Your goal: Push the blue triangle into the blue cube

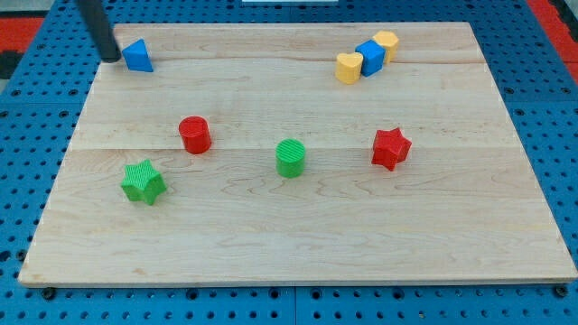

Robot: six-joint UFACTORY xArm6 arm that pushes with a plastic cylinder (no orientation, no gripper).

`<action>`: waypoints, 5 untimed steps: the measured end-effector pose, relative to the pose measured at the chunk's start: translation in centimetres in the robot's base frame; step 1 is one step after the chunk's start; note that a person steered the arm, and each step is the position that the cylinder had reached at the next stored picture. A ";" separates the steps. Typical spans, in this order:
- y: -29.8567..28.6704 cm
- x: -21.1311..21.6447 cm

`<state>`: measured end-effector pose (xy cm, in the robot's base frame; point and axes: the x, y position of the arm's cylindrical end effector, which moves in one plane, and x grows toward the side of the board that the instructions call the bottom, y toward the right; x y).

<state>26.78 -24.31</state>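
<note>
The blue triangle lies near the board's top left corner. The blue cube sits at the top right, wedged between a yellow heart on its left and a yellow block on its upper right. My tip is at the view's top left, just left of the blue triangle, very close to it or touching it. The rod rises from the tip out of the view's top edge.
A red cylinder, a green star, a green cylinder and a red star stand across the middle of the wooden board. Blue pegboard surrounds the board.
</note>
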 end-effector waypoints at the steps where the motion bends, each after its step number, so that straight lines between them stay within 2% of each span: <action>1: 8.0 0.7; 2: 9.7 0.9; 4: 25.3 1.3; 5: 23.3 -0.8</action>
